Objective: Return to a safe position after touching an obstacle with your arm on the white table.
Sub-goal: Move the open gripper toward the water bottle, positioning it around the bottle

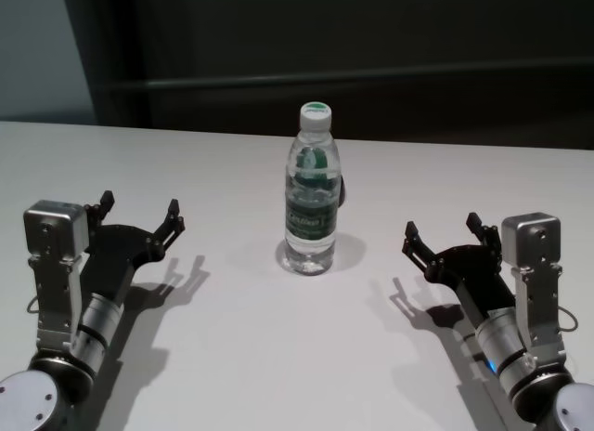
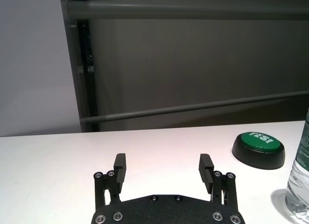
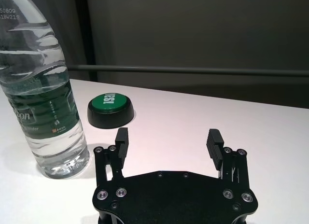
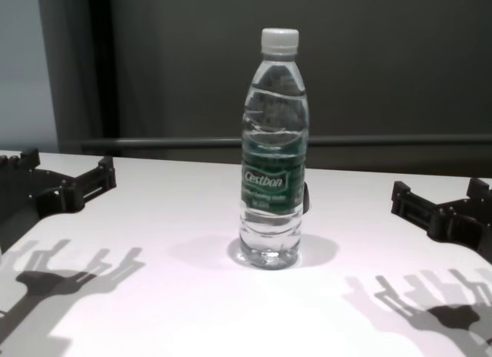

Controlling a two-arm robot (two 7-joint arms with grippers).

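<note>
The Cestbon water bottle [image 1: 310, 189] stands upright near the middle of the white tabletop [image 1: 278, 357], its white screw cap [image 1: 316, 113] on and its dark green label facing the robot. Directly behind it sits a green-topped push button on a black base [image 3: 111, 109] (marked "YES!" in the wrist views); from the head and chest views the bottle hides nearly all of it, leaving only a dark sliver at the bottle's right side. The left wrist view cuts the bottle off at the picture's edge, and the right wrist view cuts off its cap.

The left hand [image 1: 139, 217] hangs low over the tabletop well to the bottle's left, fingers spread apart and holding nothing. The right hand [image 1: 444, 234] mirrors it well to the bottle's right, fingers likewise apart and empty. Bare tabletop lies between each hand and the bottle. The tabletop's far edge runs just beyond the button, against a dark wall with a horizontal rail [image 3: 193, 69].
</note>
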